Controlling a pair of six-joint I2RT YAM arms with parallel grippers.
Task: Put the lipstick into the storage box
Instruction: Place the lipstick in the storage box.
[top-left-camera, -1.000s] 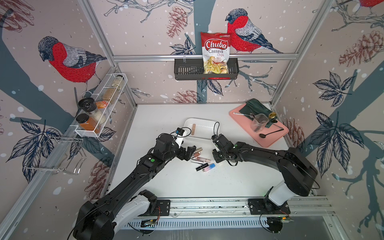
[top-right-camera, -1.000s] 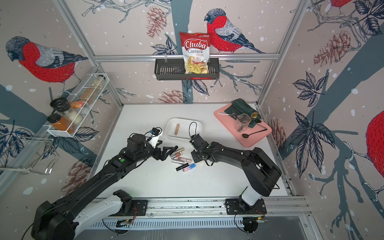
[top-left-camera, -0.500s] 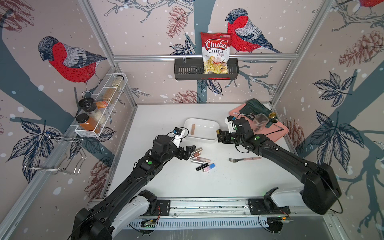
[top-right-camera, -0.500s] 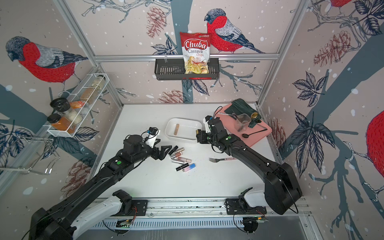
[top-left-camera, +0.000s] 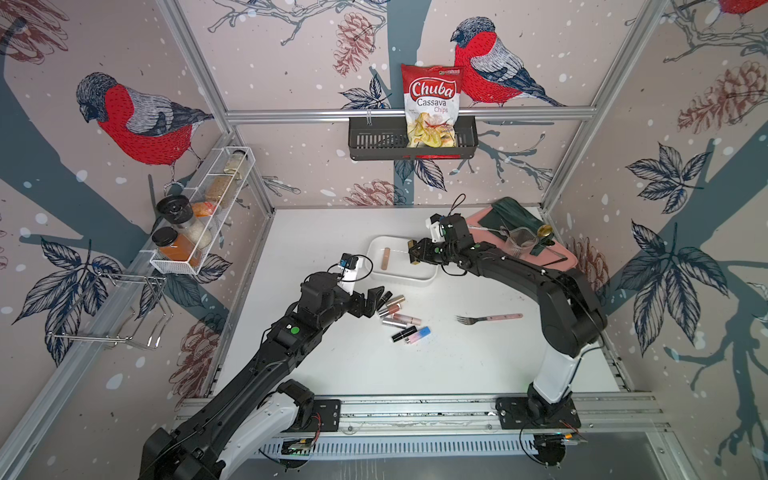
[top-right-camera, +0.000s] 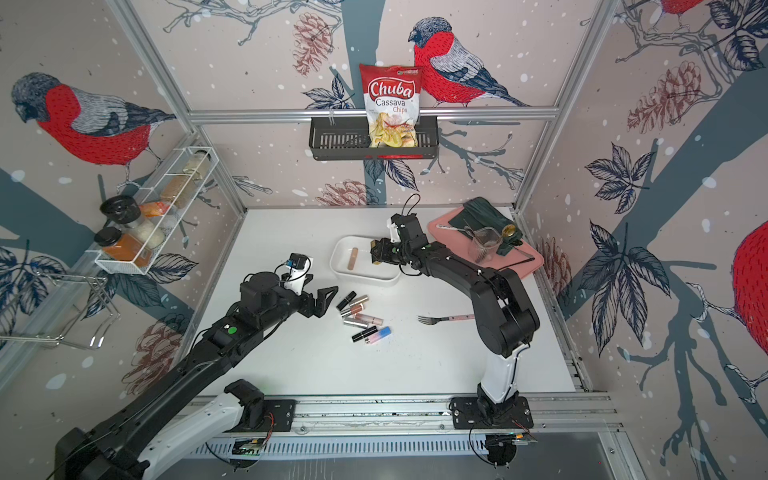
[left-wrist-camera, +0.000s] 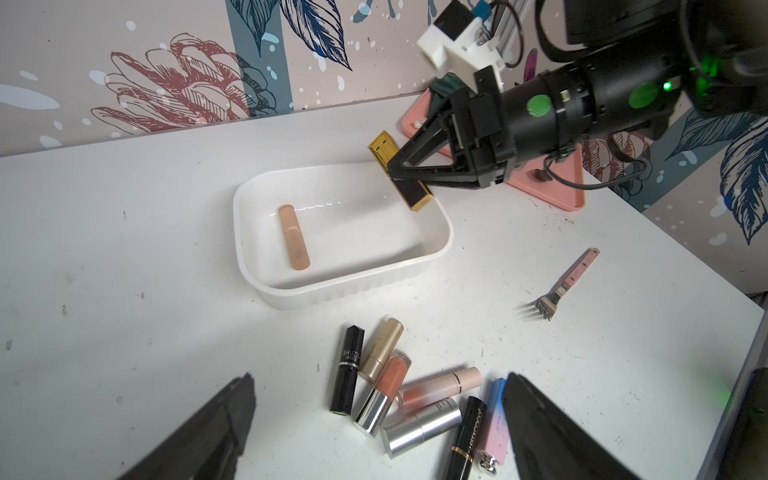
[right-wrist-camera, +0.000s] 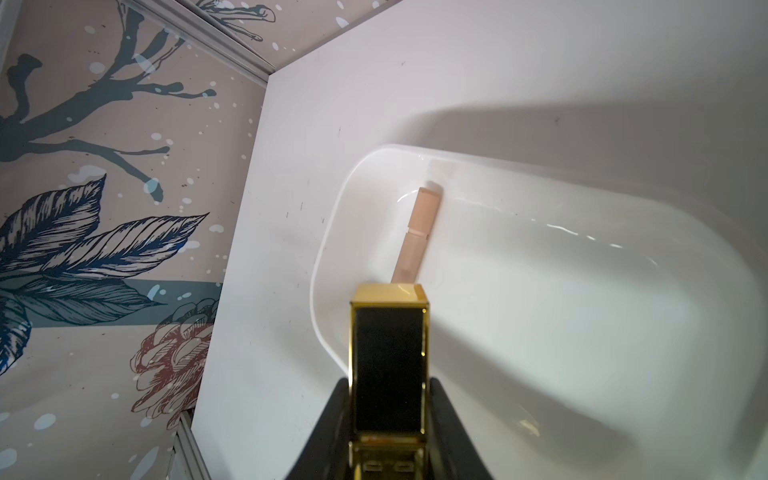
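White table (top-left-camera: 457, 365), right arm (top-left-camera: 519, 270) stretched out, right claw (left-wrist-camera: 401, 178) clamped on lipstick (left-wrist-camera: 382, 151) over storage box (left-wrist-camera: 353, 286), left claw (top-right-camera: 326, 300) spread wide

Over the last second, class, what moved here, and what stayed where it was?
The right gripper, shut on the gold-and-black lipstick, swung from beside the loose lipsticks to above the storage box. The left gripper stayed open beside them; they and the peach lipstick in the box did not move.
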